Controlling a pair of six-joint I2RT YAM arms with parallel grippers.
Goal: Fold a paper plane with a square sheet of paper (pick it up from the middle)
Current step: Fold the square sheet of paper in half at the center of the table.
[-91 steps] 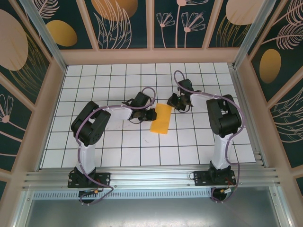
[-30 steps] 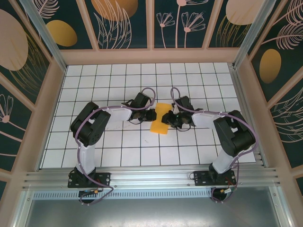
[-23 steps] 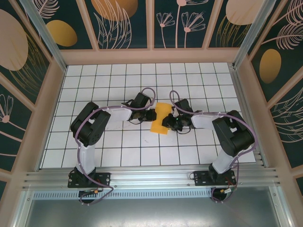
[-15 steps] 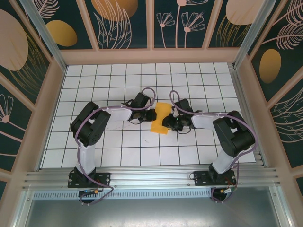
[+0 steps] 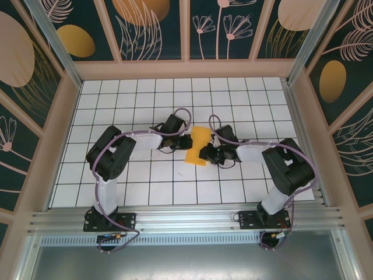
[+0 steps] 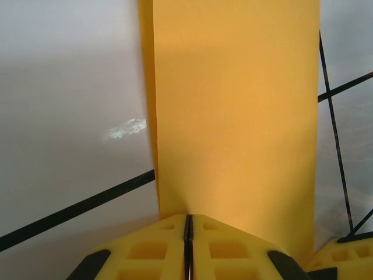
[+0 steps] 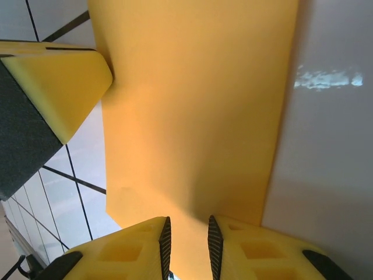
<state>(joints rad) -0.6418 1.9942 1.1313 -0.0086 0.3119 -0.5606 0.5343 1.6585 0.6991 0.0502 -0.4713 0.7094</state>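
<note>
Find the paper (image 5: 198,146) near the middle of the surface (image 5: 145,175), lying as a narrow strip with its long edges running near to far. Judge it already doubled over, from the second layer showing along one long edge. Note the left fingers (image 6: 175,233) pressed together on the strip's left edge, with no gap at the seam. Note the right fingers (image 7: 156,233) a little apart at the right edge, toward the near end, with orange showing in the slot. Cannot tell whether pinching a raised fold there or merely resting on the sheet.

Probably mid-fold, with a flap about to be set or creased. To do it well:

- Treat the left clamp as the anchor and leave it unmoved.
- Move only the right side, slowly and low, so as not to drag the strip across the surface.
- Avoid pulling the two grips apart, for fear of tearing so thin a sheet or slipping it out.
- Line up edge on edge before pressing, then run the crease from the held end outward.
- Watch the loose near corner, seemingly a little lifted in the right wrist view, to stop any curling under.
</note>
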